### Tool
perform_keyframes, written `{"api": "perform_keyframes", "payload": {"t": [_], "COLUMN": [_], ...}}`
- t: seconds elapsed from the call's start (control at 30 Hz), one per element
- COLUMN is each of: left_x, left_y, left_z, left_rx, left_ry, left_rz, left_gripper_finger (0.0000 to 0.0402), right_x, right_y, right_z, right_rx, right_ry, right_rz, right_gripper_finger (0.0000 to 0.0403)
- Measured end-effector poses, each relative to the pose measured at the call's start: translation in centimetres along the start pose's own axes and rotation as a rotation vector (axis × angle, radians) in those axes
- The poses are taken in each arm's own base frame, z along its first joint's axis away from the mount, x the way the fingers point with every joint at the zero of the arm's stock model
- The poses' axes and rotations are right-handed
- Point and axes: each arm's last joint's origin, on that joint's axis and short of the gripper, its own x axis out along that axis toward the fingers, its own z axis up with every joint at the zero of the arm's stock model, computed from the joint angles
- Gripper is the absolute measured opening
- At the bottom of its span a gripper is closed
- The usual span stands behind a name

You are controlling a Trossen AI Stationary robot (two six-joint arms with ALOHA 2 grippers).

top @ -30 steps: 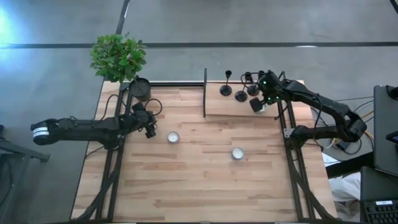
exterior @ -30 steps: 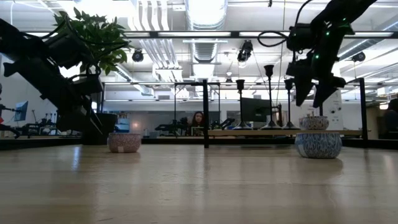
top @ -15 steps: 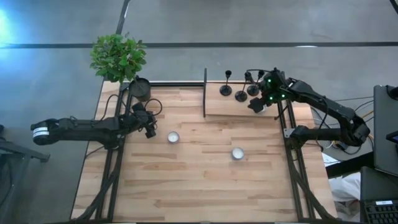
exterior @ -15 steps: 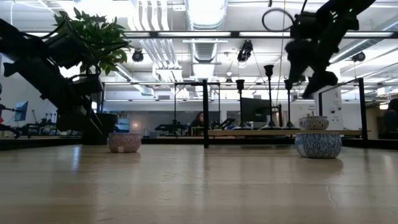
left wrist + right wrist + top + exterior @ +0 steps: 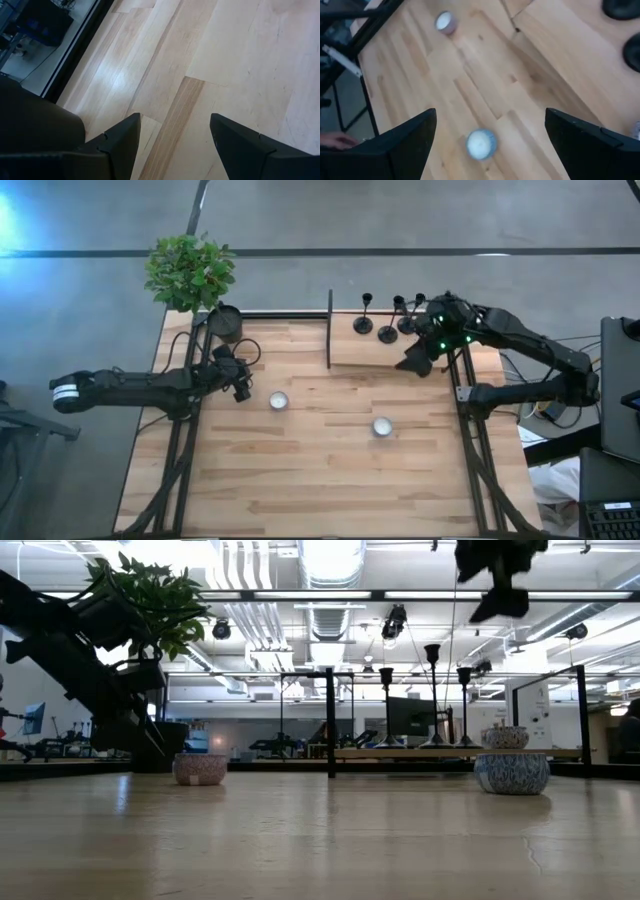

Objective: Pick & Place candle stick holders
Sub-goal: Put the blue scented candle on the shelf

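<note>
high view: the three candle stick holders stand upright in a short row on the raised wooden shelf at the far side of the table. the right gripper hangs over the shelf's right end, empty. from this gripper the nearest holder lies at about 12 o'clock, close by; the other two lie toward 10 and 11 o'clock. each holder's long axis is vertical, so a grip on the stem probably calls for a sideways or downward approach. the left gripper waits at the table's left side, well apart from the shelf, so the right arm is clearly the nearer one.

low view: the holders show as thin upright stems on the shelf. the right gripper hangs high above them and nothing is in it.

left wrist view: the left gripper has its fingers apart over bare table planks, with nothing between them.

right wrist view: the right gripper has its fingers wide apart and empty. two round holder bases sit at the frame edge on the shelf, and two small bowls lie on the table.
</note>
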Motion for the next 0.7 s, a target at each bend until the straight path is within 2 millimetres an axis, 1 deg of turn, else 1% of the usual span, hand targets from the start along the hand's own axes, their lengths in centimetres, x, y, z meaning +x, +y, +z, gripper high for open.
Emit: {"api": "perform_keyframes", "payload": {"t": [0.17, 0.33, 0.4, 0.53, 0.6, 0.7], "left_x": [0.0, 0.0, 0.0, 0.0, 0.0, 0.0], "left_y": [0.0, 0.0, 0.0, 0.0, 0.0, 0.0], "left_z": [0.0, 0.0, 0.0, 0.0, 0.0, 0.0], "left_rx": [0.0, 0.0, 0.0, 0.0, 0.001, 0.0], "left_ry": [0.0, 0.0, 0.0, 0.0, 0.0, 0.0], "left_rz": [0.0, 0.0, 0.0, 0.0, 0.0, 0.0], "left_gripper_finger": [0.0246, 0.0246, 0.0246, 0.0246, 0.0245, 0.0245], "right_x": [-0.6, 0.2, 1.0, 3.1, 4.5, 6.8], "right_y": [3.8, 6.4, 7.2, 8.6, 8.9, 8.9], "right_z": [-1.2, -3.1, -4.0, -5.7, -6.3, -6.8], "right_rx": [-0.03, 0.033, 0.04, -0.025, -0.056, -0.056], "right_ry": [0.017, 0.102, 0.16, 0.27, 0.319, 0.383], "right_rz": [0.013, 0.059, 0.065, 0.049, 0.024, -0.036], "right_gripper_finger": [0.0363, 0.0363, 0.0363, 0.0363, 0.0363, 0.0363]}}
